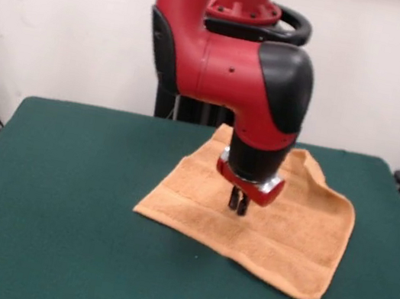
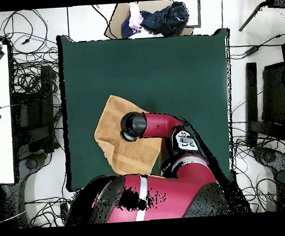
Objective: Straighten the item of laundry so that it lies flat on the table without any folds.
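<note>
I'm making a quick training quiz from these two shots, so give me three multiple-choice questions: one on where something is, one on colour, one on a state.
1. Where does the gripper hang?
A. Over the towel's middle
B. Over bare table
C. Off the table's edge

2. What colour is the towel?
A. White
B. Light orange-tan
C. Blue

3. How does the towel lie on the table?
A. Rolled into a tube
B. Perfectly flat
C. Spread but rumpled at its far side

Key: 1 A, the front view shows it above the cloth's centre; 2 B, both views show that tone; 3 C, the far edge shows raised folds.
</note>
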Controlling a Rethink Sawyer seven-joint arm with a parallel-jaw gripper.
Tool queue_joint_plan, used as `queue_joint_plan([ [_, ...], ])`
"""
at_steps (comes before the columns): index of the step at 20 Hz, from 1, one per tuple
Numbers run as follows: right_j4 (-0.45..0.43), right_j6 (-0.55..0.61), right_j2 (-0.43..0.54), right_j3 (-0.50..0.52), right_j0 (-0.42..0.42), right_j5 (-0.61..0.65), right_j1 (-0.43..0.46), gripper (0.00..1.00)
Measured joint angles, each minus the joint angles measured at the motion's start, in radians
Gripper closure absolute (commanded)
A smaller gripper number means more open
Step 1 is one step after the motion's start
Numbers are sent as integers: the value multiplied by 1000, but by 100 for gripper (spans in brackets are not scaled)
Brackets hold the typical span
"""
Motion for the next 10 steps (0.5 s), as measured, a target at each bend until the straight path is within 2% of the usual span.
queue_joint_plan([
  [10, -1, 0, 0, -128, -50, 0, 1, 100],
])
